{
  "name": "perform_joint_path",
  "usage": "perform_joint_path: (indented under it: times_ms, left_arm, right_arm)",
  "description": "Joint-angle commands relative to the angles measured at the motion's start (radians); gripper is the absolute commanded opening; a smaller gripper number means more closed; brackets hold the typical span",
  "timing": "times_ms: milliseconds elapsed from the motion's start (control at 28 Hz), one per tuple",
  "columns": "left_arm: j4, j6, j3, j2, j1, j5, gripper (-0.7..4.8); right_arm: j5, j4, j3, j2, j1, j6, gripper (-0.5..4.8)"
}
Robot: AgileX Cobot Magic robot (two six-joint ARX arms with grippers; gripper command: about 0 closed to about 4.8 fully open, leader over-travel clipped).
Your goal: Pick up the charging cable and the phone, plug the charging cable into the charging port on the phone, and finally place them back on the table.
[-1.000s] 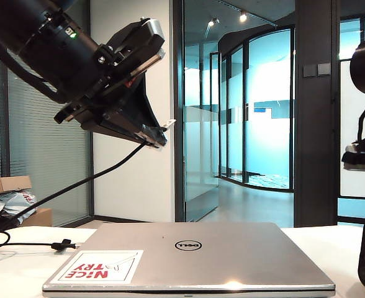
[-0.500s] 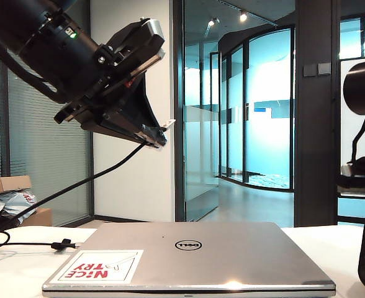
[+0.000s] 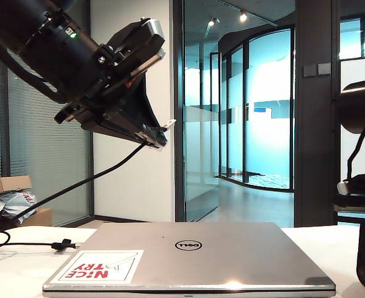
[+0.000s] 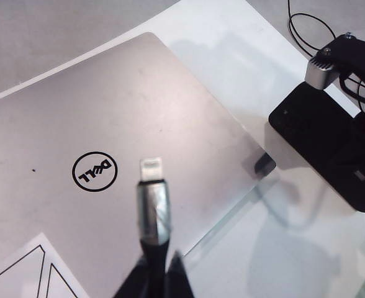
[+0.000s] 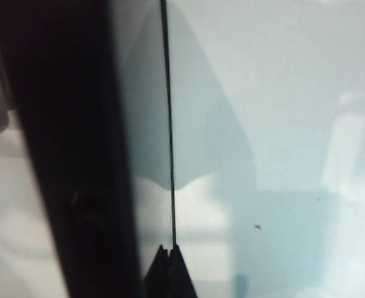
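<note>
Charging cable in exterior view: left gripper clamps it above laptop, cord trailing to table | left wrist: plug over laptop lid; phone beside laptop, unseen outside | right wrist: right gripper closed, thin black line running from its tips.

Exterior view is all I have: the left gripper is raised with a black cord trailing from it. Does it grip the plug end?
Observer: Yes. The left gripper is shut on the charging cable just behind its plug, above the laptop.
Operator: Where's the phone?
Observer: The phone is off the laptop's corner, over the table.
Operator: And the right gripper?
Observer: The right gripper is shut; on what, I cannot tell.
</note>
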Motion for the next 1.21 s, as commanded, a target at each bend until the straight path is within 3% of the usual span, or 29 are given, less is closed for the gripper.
perform_joint_path:
  times_ms: [36,322,536,965,1215]
  left_arm:
    - [-0.026,-0.008,0.002,-0.005,-0.005,0.004,-0.07]
    - [-0.106,-0.043,0.002,-0.005,-0.069,0.004,-0.07]
    - [-0.146,-0.078,0.002,-0.004,-0.137,0.005,-0.07]
    - [-0.159,-0.384,0.002,-0.002,-0.225,0.006,-0.07]
    - [-0.149,-0.476,0.002,0.002,-0.23,0.006,-0.07]
  right_arm:
    - [-0.093,-0.011,-0.001,-0.012,-0.002,0.001,-0.08]
    - [-0.456,0.163,0.0,-0.085,-0.002,0.032,-0.08]
    - [-0.612,0.434,0.0,-0.103,-0.002,0.17,-0.08]
    - [-0.665,0.805,0.0,-0.102,-0.001,0.507,-0.05]
    - [-0.741,0.893,-0.001,-0.093,-0.001,0.613,-0.05]
